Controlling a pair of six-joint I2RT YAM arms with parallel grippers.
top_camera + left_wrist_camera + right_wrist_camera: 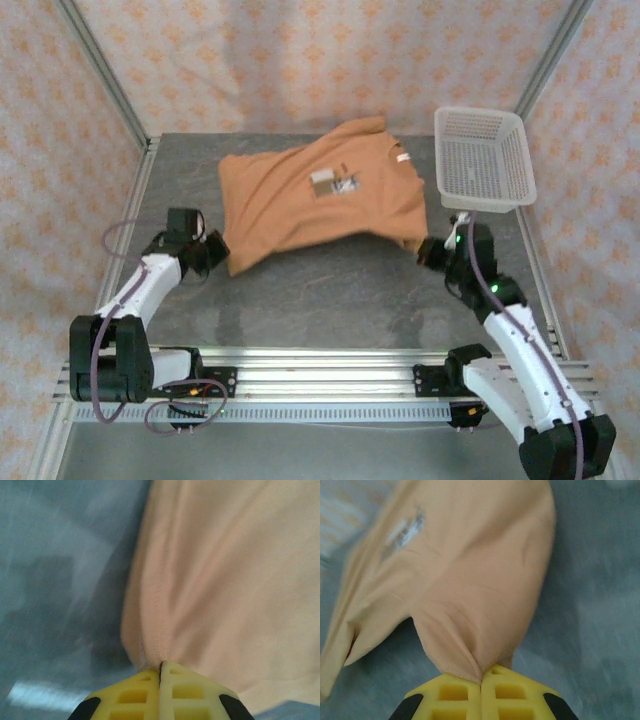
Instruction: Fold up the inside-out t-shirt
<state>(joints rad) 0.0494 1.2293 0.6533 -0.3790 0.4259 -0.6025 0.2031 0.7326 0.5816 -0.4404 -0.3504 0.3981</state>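
Inside-out t-shirt is held partly lifted off the grey table, its 2 near corners pinched in the closed left gripper and right gripper; both bites look thin, so an uneven pull could slip a corner free or drag cloth against the white basket.
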